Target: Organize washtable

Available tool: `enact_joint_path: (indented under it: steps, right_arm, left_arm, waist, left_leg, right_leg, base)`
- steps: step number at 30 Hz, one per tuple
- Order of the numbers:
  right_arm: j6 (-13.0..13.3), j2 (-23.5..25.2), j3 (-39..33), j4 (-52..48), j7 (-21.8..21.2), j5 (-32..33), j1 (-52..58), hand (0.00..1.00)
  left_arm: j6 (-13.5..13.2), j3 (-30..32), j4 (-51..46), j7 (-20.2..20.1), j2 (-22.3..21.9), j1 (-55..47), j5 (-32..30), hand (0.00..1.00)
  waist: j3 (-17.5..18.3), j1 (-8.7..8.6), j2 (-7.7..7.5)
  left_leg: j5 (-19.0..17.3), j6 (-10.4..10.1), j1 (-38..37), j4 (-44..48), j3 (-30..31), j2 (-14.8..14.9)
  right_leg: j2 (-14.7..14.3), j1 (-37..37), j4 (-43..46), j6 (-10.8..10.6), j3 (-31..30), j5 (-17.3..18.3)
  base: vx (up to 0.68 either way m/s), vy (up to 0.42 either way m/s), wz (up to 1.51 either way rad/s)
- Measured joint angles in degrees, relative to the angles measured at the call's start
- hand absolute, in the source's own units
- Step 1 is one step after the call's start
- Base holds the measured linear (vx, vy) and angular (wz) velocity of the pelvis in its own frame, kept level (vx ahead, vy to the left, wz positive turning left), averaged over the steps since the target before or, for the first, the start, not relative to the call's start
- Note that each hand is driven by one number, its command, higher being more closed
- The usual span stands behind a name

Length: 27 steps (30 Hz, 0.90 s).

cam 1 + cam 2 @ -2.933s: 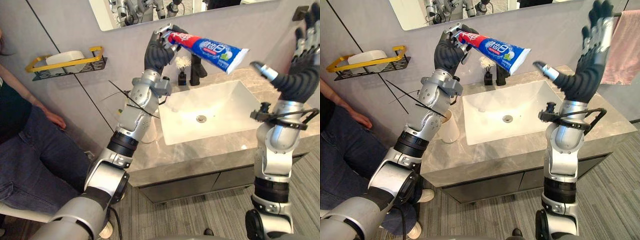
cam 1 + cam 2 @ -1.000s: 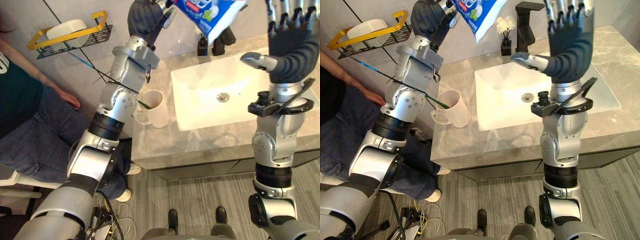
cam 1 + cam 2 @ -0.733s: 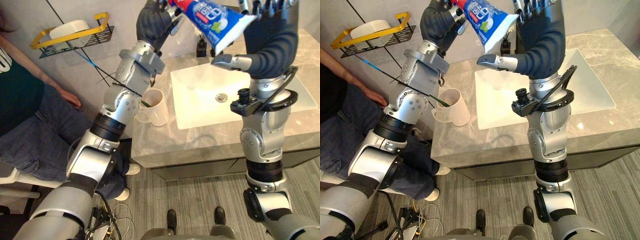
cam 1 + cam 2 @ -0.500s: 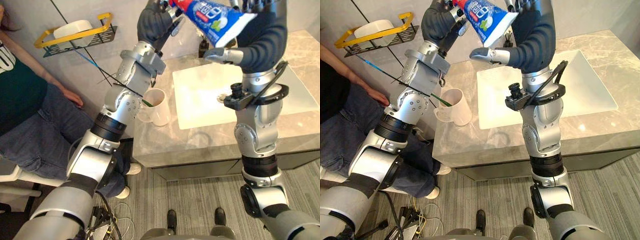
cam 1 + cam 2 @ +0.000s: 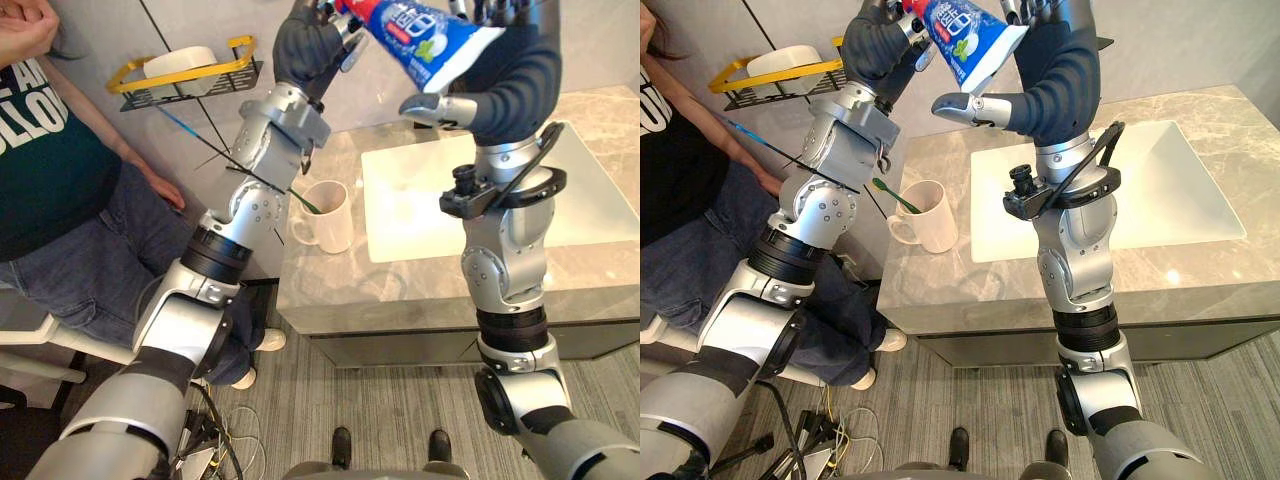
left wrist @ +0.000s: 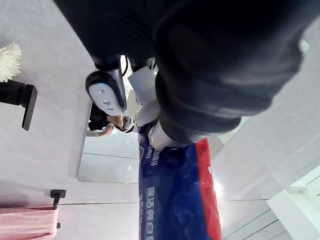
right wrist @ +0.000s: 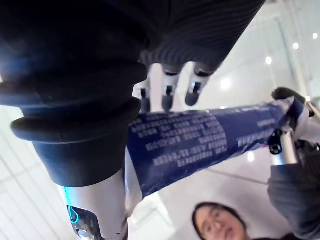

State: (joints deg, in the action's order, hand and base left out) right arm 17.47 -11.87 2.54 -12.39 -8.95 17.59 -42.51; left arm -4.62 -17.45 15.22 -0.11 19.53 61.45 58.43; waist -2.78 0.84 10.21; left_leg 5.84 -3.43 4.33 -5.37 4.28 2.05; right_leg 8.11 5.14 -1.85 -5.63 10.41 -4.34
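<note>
Clutching the toothpaste tube [image 5: 968, 42] in the left robot hand [image 5: 876, 46] above the tabletop [image 5: 960, 285], holding the right robot hand [image 5: 1058, 72] unclenched beside it, putting nothing away yet.

Mug [image 5: 333, 218] with toothbrush [image 5: 895, 195] stands left of sink [image 5: 1175, 190]; sink free.

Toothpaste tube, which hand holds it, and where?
The left hand grips the toothpaste tube by its cap end; the right hand is open near its flat end.
</note>
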Motion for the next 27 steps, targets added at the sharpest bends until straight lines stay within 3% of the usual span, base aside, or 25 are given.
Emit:
enact_joint_path:
  steps: [14, 27]
  right_arm:
    - [-0.2, -5.1, 0.2, -1.4, -0.6, -8.3, -1.2, 0.0]
    - [-0.5, -10.0, 5.0, -7.1, -4.0, -11.6, 0.4, 0.0]
  left_arm:
    - [1.7, 0.0, -1.9, -1.2, 1.8, -1.9, -0.1, 1.0]
    - [1.7, -2.8, -6.3, -5.0, 9.4, -1.8, 0.1, 1.0]
  waist:
    - [1.1, 0.16, -0.42]
    - [2.5, 0.28, -0.5]
  left_leg:
    - [0.1, -0.1, 1.0, 0.0, 0.3, 0.0]
    - [0.2, 0.0, 2.2, -0.1, 0.3, -0.1]
  right_leg:
    - [-0.1, 0.0, -1.5, 0.1, 0.5, -0.9]
    - [-0.1, 1.2, -1.5, 0.1, 0.5, -0.9]
  base:
    - [0.0, -0.001, 0.01]
    - [-0.01, -0.001, 0.0]
